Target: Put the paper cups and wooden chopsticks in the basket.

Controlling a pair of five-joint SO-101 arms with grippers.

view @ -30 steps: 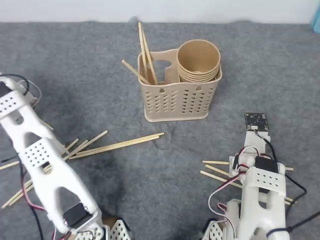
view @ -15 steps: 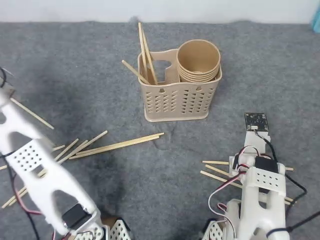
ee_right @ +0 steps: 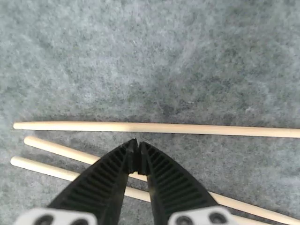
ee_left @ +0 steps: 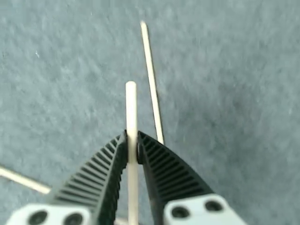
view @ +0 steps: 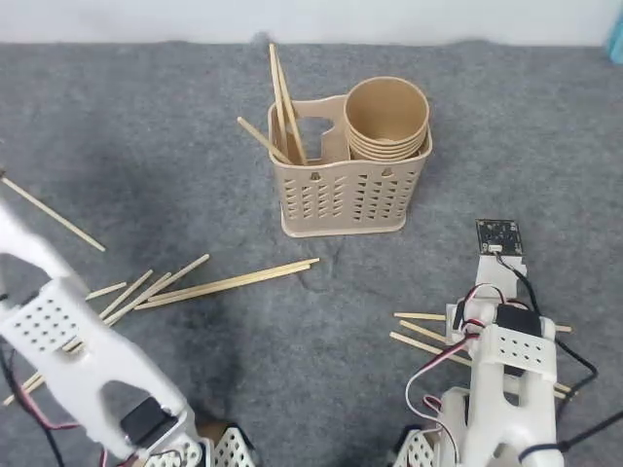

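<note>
Left wrist view: my left gripper is clamped on one chopstick. My right gripper is fully closed above loose chopsticks. High view: basket at 12 o'clock, cups inside.

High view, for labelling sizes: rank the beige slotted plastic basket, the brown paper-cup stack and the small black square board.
Largest to smallest, with clear gaps:
1. beige slotted plastic basket
2. brown paper-cup stack
3. small black square board

light: even, diffuse | shadows: soft — faint at basket base
</note>
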